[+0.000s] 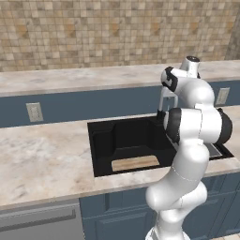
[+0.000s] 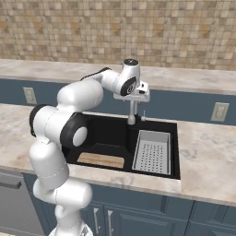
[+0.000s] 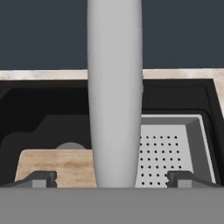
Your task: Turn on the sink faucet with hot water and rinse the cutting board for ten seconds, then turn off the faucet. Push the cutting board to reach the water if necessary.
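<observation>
The sink faucet rises as a thick grey column up the middle of the hand view, between my two fingertips. My gripper is open and straddles the spout without touching it. From the right base view my gripper hangs just above the faucet at the back of the sink. The cutting board lies flat on the basin floor at the front left, also visible from the left and past the spout. I see no water running.
A grey perforated tray fills the right side of the basin. Marble counter flanks the sink on both sides. Wall outlets sit on the blue backsplash. My own arm blocks the basin's right part in the left base view.
</observation>
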You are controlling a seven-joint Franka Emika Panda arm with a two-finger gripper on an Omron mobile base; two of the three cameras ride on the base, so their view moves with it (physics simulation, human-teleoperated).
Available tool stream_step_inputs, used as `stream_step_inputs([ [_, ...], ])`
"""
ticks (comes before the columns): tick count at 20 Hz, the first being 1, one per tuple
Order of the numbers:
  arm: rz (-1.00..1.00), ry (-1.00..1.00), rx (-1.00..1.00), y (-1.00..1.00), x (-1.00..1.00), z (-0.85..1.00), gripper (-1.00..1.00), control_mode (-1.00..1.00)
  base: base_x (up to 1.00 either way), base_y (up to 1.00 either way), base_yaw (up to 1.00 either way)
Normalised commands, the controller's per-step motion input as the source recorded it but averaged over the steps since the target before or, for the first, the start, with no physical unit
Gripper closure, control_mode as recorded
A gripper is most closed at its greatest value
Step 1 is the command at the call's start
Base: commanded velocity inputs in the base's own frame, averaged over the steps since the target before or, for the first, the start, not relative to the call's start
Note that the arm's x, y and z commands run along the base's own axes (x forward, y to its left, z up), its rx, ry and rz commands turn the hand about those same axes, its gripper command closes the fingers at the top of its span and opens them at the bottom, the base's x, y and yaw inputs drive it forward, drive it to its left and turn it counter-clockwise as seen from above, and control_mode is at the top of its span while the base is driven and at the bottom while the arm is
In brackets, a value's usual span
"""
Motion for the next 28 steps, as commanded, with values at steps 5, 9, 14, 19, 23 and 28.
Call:
stream_step_inputs([
  [5, 0.00, 0.00, 0.00, 0.00, 0.00, -0.03, -1.00, -1.00, 0.00, 0.00, 0.00],
  [9, 0.00, 0.00, 0.00, 0.00, 0.00, -0.01, -1.00, -1.00, 0.00, 0.00, 0.00],
  [14, 0.00, 0.00, 0.00, 0.02, 0.00, -0.03, -1.00, -1.00, 0.00, 0.00, 0.00],
  [19, 0.00, 0.00, 0.00, 0.07, 0.00, -0.07, -1.00, -1.00, 0.00, 0.00, 0.00],
  [23, 0.00, 0.00, 0.00, 0.14, 0.00, -0.11, -1.00, -1.00, 0.00, 0.00, 0.00],
  [28, 0.00, 0.00, 0.00, 0.25, 0.00, -0.07, -1.00, -1.00, 0.00, 0.00, 0.00],
])
